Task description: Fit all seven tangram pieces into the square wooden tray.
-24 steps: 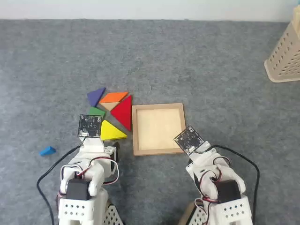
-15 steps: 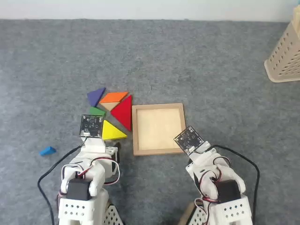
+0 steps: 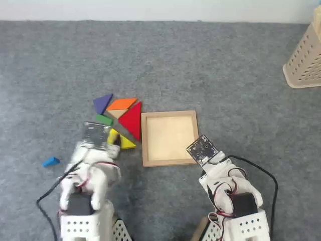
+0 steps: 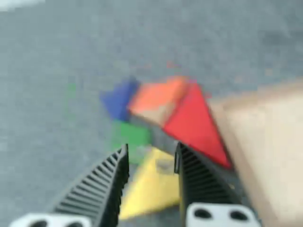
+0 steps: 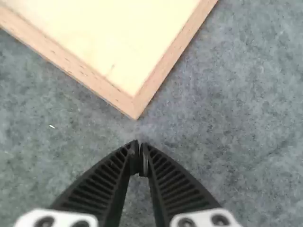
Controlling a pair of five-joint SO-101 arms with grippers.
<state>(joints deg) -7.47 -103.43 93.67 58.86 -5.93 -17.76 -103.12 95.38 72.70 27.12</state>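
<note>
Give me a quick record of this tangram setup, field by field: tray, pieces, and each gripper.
tray: empty, no piece inside
cluster beside tray, on the left arm's side: purple triangle, orange piece, tan triangle, red triangle, green piece, yellow triangle
stray: blue piece, alone on the carpet, apart from the cluster
left gripper: open, over the yellow triangle
right gripper: shut, just off a tray corner

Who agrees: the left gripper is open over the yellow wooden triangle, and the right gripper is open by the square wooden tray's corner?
The right gripper is shut; the right wrist view shows it. The left gripper over the yellow wooden triangle and the corner of the square wooden tray are as stated.
</note>
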